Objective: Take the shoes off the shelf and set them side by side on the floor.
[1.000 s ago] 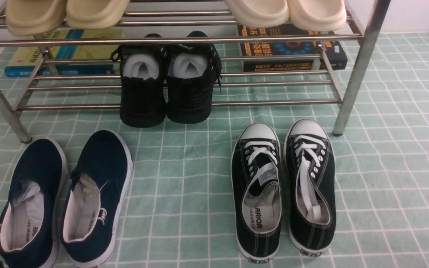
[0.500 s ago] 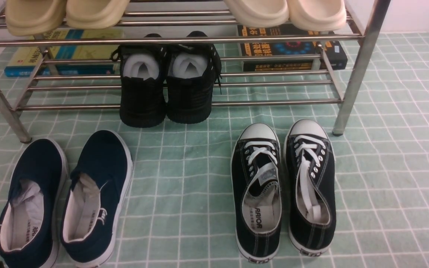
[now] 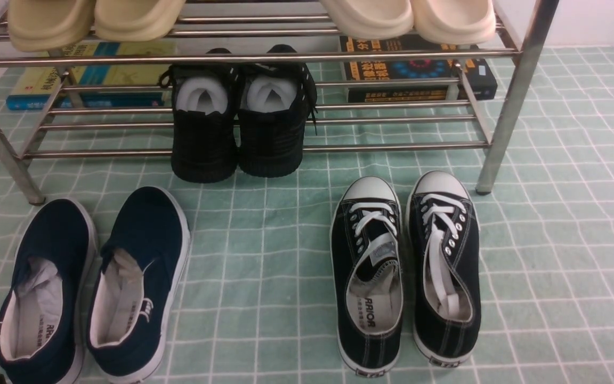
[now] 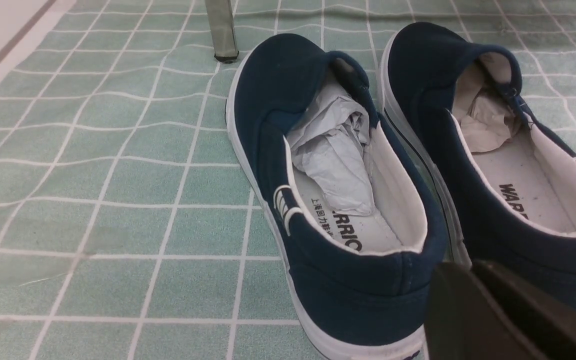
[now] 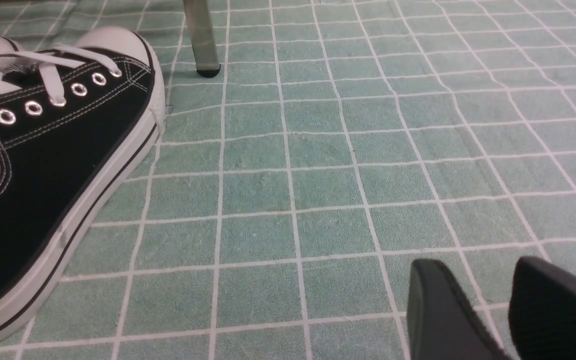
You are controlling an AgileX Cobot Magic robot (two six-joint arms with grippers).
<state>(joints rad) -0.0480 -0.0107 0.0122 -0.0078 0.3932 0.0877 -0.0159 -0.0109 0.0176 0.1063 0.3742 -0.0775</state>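
The two navy blue slip-on shoes (image 3: pixel 144 224) stand side by side on the pale green gridded floor (image 3: pixel 264 256), at the front left and in front of the silver shelf (image 3: pixel 243 57). Their toes point toward the shelf. In the left wrist view the shoes (image 4: pixel 278 85) show white lining and crumpled paper inside. My left gripper (image 4: pixel 470 265) hovers just behind their heels, between the two, its fingers pressed almost together with nothing in them. My right gripper (image 5: pixel 473 267) hangs low over bare floor (image 5: pixel 318 175), fingers apart and empty.
Black lace-up sneakers (image 3: pixel 405 266) sit on the floor at the right, one of them (image 5: pixel 43 165) near my right gripper. All-black shoes (image 3: pixel 240 128) rest on the shelf's lower tier and beige slippers (image 3: pixel 365 16) on top. Books (image 3: pixel 419 74) lie under the shelf.
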